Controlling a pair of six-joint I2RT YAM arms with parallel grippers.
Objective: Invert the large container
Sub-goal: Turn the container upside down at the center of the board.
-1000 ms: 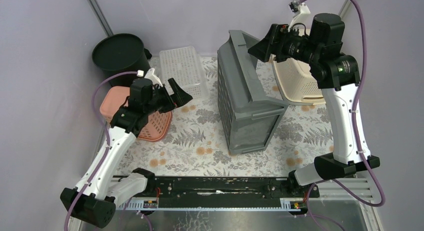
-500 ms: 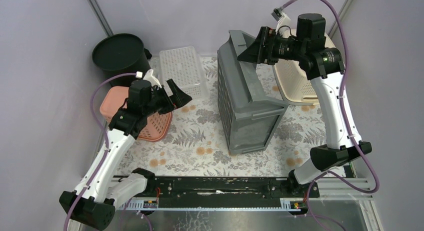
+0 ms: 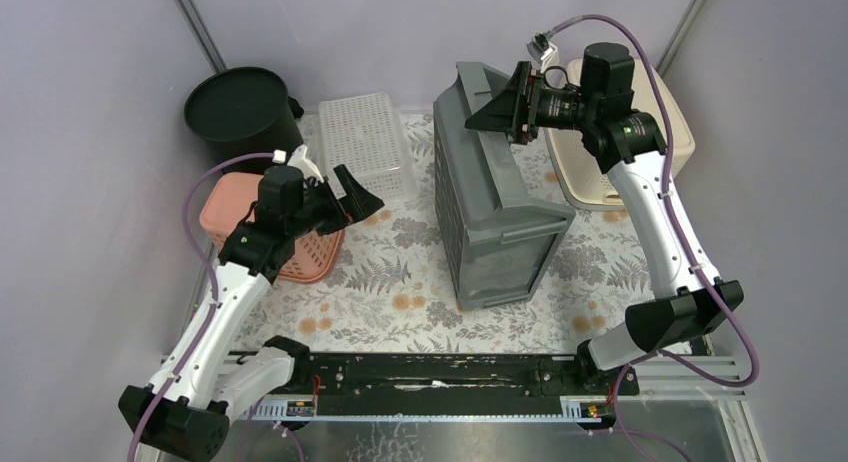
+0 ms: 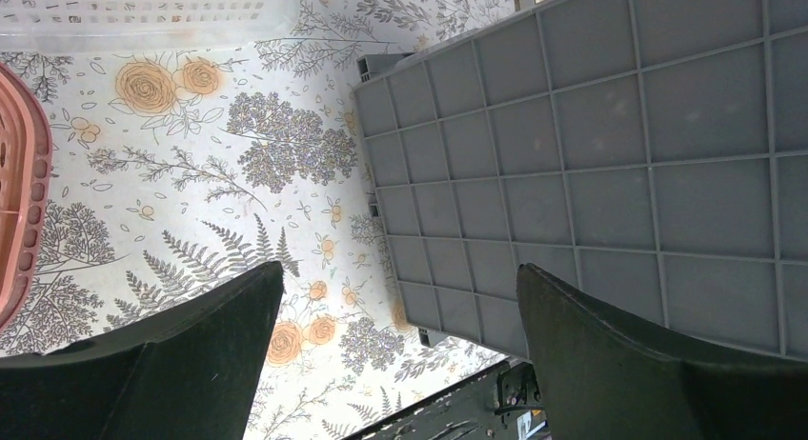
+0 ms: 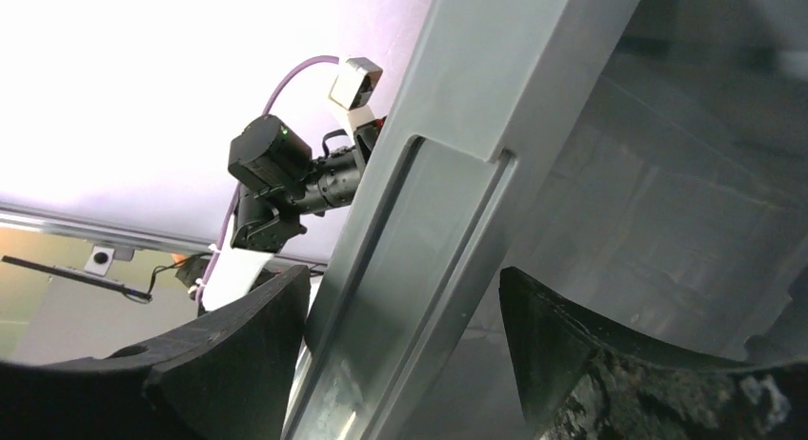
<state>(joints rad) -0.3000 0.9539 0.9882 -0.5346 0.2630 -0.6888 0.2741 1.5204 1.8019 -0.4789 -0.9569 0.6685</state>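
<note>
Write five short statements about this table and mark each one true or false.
1. The grey crate stands on its side, its gridded base facing the left gripper. True.
2. The right gripper reaches into the beige basket. False: it is at the crate's upper rim, which runs between its open fingers.
3. The left gripper is shut on the pink basket. False: it is open and holds nothing; the basket lies beside it.
4. A black bucket stands at the back left. True.
5. The beige basket sits to the left of the crate. False: it is on the crate's right.
</note>
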